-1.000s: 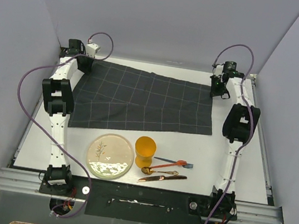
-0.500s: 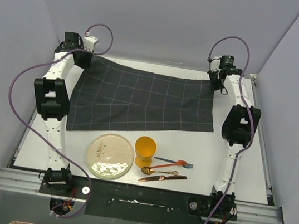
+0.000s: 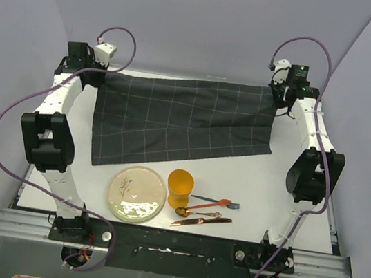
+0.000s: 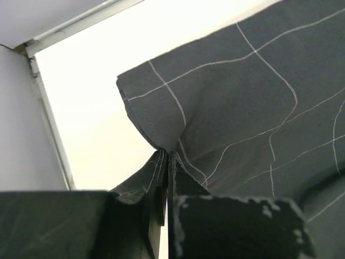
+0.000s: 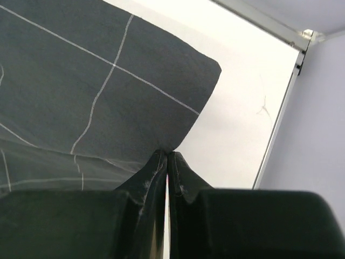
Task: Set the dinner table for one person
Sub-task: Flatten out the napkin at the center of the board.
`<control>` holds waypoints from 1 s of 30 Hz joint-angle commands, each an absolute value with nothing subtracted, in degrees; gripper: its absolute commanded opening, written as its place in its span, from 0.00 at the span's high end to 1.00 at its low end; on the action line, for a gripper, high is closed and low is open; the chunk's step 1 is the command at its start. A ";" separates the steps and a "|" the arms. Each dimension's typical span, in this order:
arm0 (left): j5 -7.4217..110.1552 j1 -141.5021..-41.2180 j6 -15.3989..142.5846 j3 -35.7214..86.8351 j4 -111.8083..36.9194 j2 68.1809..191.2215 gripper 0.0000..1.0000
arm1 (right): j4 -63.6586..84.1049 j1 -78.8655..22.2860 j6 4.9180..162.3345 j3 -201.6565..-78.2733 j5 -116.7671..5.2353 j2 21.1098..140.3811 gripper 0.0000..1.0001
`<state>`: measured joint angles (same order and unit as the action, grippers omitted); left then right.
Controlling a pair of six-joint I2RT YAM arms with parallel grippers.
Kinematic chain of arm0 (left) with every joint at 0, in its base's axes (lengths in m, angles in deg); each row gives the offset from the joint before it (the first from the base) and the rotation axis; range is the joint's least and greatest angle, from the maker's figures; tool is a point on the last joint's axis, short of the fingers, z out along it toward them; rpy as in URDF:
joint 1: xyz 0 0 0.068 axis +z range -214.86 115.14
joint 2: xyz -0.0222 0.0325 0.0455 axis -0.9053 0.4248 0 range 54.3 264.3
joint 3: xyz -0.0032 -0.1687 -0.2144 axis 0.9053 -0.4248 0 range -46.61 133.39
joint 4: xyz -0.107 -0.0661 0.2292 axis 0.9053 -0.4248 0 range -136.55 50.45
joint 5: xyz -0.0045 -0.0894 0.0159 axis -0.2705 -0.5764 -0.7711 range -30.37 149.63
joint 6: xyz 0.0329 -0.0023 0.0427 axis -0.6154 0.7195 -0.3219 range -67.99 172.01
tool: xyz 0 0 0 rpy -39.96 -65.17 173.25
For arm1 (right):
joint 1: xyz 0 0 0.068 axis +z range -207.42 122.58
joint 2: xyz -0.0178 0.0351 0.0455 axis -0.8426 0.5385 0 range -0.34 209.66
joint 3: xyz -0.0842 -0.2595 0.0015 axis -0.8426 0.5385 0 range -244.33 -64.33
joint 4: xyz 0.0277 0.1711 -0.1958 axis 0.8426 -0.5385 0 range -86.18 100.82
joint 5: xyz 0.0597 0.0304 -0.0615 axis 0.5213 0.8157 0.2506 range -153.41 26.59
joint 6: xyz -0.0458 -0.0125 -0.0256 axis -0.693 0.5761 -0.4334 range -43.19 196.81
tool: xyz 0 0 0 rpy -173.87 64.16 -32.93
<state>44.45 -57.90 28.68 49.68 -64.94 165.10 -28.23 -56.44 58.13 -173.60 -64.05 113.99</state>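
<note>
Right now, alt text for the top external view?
Two robot arms reach to the far side of a white table, the left claw and right claw each pinching a far corner of a dark grey cloth spread between them. Near the arm bases sit a plate, an orange cup and cutlery.

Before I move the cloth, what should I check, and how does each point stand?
1. left gripper shut on a far cloth corner: ok.
2. right gripper shut on the other far corner: ok.
3. Cloth smooth: not ok, a crease runs across it.
4. Cloth's near edge apart from plate and cup: ok, narrowly.
5. Near edge lifted off the dinner table: cannot tell.
</note>
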 commanded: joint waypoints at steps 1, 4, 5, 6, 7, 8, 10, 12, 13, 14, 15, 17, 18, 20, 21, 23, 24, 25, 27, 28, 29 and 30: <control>46.34 -57.14 27.35 46.53 -58.20 153.26 1.00 | -24.57 -57.33 56.85 -168.76 -64.27 106.09 0.98; 47.48 -56.90 27.03 43.23 -56.64 147.99 1.00 | -23.74 -57.28 55.83 -164.38 -63.85 102.09 0.99; 47.73 -56.79 27.00 42.18 -56.31 146.23 1.00 | -23.51 -57.33 55.41 -163.04 -63.97 100.58 0.99; 47.97 -56.78 26.98 41.00 -55.85 143.76 1.00 | -23.20 -57.31 54.88 -161.63 -64.09 99.09 0.99; 48.01 -56.77 26.77 39.78 -55.48 141.93 1.00 | -22.89 -57.30 54.36 -160.37 -64.40 97.68 0.99; 48.31 -56.77 26.49 38.52 -55.08 140.01 1.00 | -22.45 -57.37 53.99 -159.04 -64.83 96.05 0.99; 48.83 -56.72 25.92 36.24 -54.69 136.64 1.00 | -21.47 -57.41 53.45 -156.48 -65.22 92.81 1.00; 49.69 -56.64 25.68 34.16 -54.44 133.13 1.00 | -20.03 -57.46 52.82 -153.19 -65.60 88.71 1.00; 49.85 -56.60 25.43 32.97 -54.29 131.40 1.00 | -19.28 -57.44 52.55 -151.98 -65.99 86.74 1.00; 50.01 -56.57 25.15 31.85 -54.08 129.54 1.00 | -18.65 -57.46 52.21 -150.74 -66.11 84.89 1.00; 50.25 -56.45 24.98 30.60 -53.68 127.63 1.00 | -18.17 -57.49 51.93 -149.86 -66.26 83.12 1.00; 50.66 -56.29 24.56 28.62 -53.48 123.89 1.00 | -17.93 -57.43 51.26 -148.53 -66.35 79.71 1.00; 50.97 -56.23 24.51 27.95 -53.67 122.22 1.00 | -17.85 -57.43 50.91 -147.99 -66.46 77.96 1.00; 51.32 -55.97 24.34 27.22 -54.81 119.15 1.00 | -17.84 -57.42 50.00 -147.01 -66.84 74.65 1.00; 51.57 -55.81 24.40 26.80 -55.48 117.70 1.00 | -17.84 -57.47 49.50 -146.49 -67.21 72.98 1.00; 51.83 -55.51 24.04 26.02 -56.08 114.08 1.00 | -17.92 -57.50 48.70 -145.75 -68.07 69.89 1.00; 51.96 -55.42 23.84 25.79 -56.19 112.56 1.00 | -17.88 -57.50 48.34 -145.25 -68.55 68.34 1.00; 52.02 -55.37 23.63 25.52 -56.20 111.09 1.00 | -17.73 -57.52 47.93 -144.82 -68.92 66.46 1.00; 52.55 -55.37 23.45 25.57 -55.89 108.83 1.00 | -17.40 -57.58 47.27 -144.18 -69.26 63.80 1.00; 53.08 -55.37 23.42 25.87 -55.71 108.02 1.00 | -17.40 -57.59 47.06 -144.02 -69.50 62.72 1.00; 53.59 -55.37 23.55 26.23 -55.52 107.47 1.00 | -17.41 -57.59 46.88 -143.97 -69.74 61.83 1.00; 54.30 -55.37 23.62 26.69 -55.28 107.11 1.00 | -17.35 -57.60 46.58 -143.89 -70.04 61.17 1.00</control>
<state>51.11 -55.98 24.29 24.78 -58.66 109.82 -21.52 -57.01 48.69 -144.23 -66.96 64.98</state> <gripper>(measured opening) 0.015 0.031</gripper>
